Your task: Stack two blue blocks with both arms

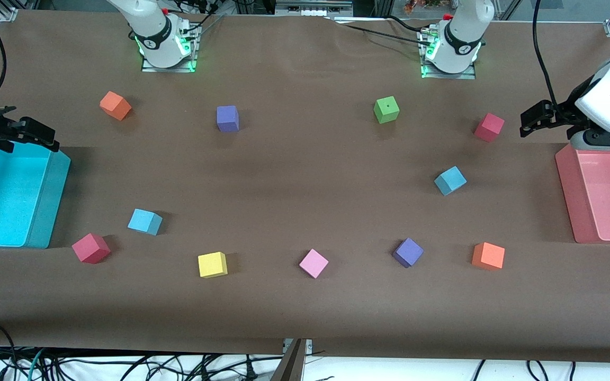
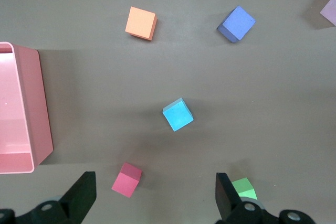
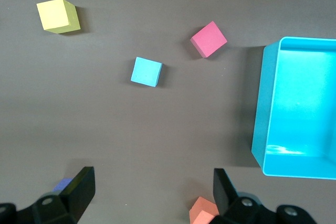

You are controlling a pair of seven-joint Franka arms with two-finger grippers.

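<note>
Front view: one blue block (image 1: 450,180) lies near the pink bin (image 1: 567,180), the other blue block (image 1: 144,221) near the cyan bin (image 1: 51,211); both look light, soft foam.

Left wrist view: left gripper (image 2: 156,195) gapes, empty; pinch flat opposite faces.

Right wrist view: right gripper (image 3: 154,192) likewise spread, empty
</note>
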